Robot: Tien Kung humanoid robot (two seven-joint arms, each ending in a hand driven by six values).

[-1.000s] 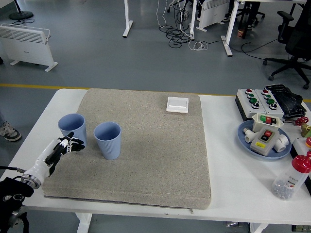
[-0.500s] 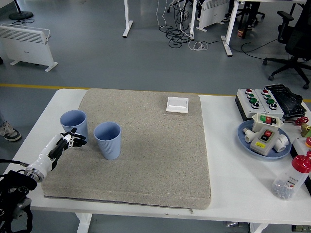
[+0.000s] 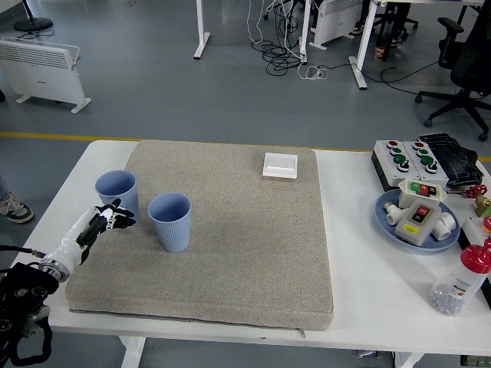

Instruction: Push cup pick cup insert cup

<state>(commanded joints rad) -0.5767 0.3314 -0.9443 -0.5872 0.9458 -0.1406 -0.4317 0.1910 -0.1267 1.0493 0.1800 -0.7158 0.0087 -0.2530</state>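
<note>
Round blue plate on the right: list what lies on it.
On the round blue plate lie two grey-white switch boxes with red and green buttons, and white plastic fittings. The plate's middle is covered.

The scene is bright and evenly lit by soft, diffuse light from overhead. Shadows are faint: the two pale blue ribbed plastic cups (image 3: 169, 221) cast only soft, short smudges on the beige felt mat (image 3: 230, 230) at centre frame. The white counter (image 3: 383, 284) shows mild sheen, no harsh glare. Focus is sharp across the frame, with slight softness on the distant grey floor (image 3: 153, 84) at the top. Straight edges bow little near the borders.
</note>
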